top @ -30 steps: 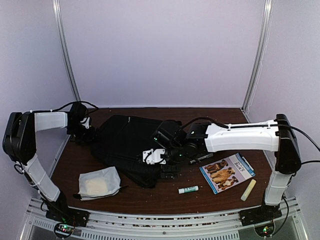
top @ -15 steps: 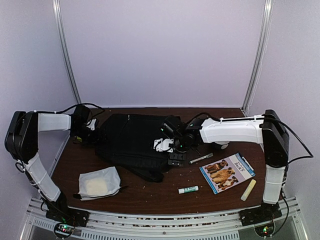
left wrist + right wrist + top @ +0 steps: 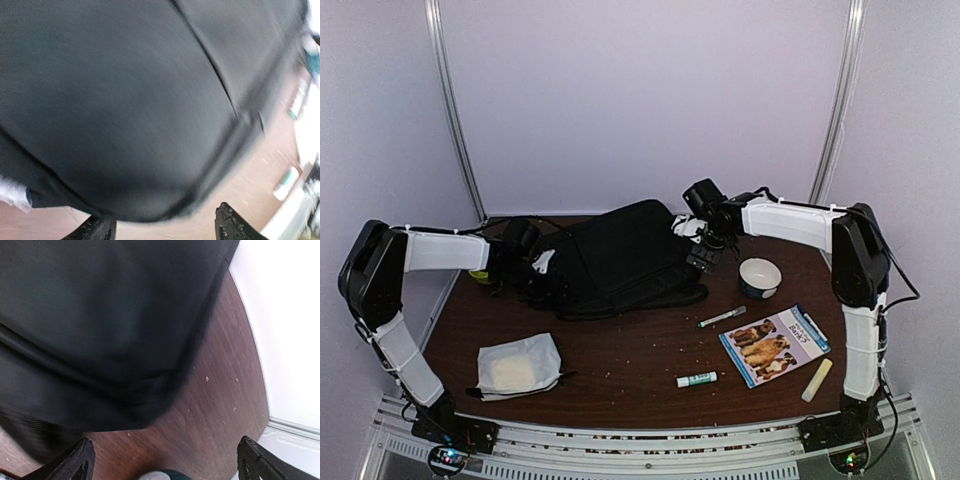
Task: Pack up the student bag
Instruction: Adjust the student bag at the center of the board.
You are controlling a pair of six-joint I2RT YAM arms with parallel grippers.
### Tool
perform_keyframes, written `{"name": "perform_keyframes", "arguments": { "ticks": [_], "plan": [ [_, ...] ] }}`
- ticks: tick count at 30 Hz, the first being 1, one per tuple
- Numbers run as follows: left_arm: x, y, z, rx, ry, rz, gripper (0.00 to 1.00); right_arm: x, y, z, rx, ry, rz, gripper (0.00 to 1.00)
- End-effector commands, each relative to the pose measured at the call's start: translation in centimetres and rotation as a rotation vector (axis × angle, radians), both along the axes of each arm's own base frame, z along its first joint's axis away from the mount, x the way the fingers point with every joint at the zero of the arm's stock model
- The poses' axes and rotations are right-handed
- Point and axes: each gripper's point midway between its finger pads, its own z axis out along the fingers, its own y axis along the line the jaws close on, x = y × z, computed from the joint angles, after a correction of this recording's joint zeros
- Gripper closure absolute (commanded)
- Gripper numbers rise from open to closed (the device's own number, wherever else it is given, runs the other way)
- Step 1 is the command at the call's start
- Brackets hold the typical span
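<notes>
The student bag is a large black fabric backpack lying at the back middle of the table. It fills most of the left wrist view and the right wrist view. My left gripper is at the bag's left end, open, with the fabric edge just ahead of its fingertips. My right gripper is at the bag's right end, open and holding nothing, with bare table between its fingers.
A white and dark blue bowl stands right of the bag, close under the right gripper. A pen, a dog book, a glue stick and a yellow stick lie front right. A white-grey pouch lies front left.
The bag has shifted toward the back of the table and turned. My right gripper has swung from the bag's front right end to its back right end. My left gripper has moved right along the bag's left end.
</notes>
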Motion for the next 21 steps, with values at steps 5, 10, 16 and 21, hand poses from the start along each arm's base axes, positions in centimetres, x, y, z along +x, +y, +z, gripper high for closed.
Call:
{"name": "perform_keyframes", "arguments": {
  "ticks": [5, 10, 16, 21],
  "plan": [
    [-4.3, -1.5, 5.6, 0.058, 0.034, -0.25, 0.31, 0.4, 0.2, 3.0, 0.093, -0.027, -0.015, 0.0],
    [-0.8, 3.3, 10.5, 0.263, -0.084, -0.242, 0.29, -1.9, -1.0, 5.7, 0.142, -0.035, 0.013, 0.0],
    [10.4, 6.6, 13.7, 0.378, -0.255, 0.045, 0.18, -6.3, 0.6, 7.9, 0.348, 0.057, 0.086, 0.0],
    [18.0, 6.0, 14.3, 0.277, -0.407, 0.173, 0.13, -8.4, 0.5, 10.7, 0.441, 0.069, 0.087, 0.01]
  ]
}}
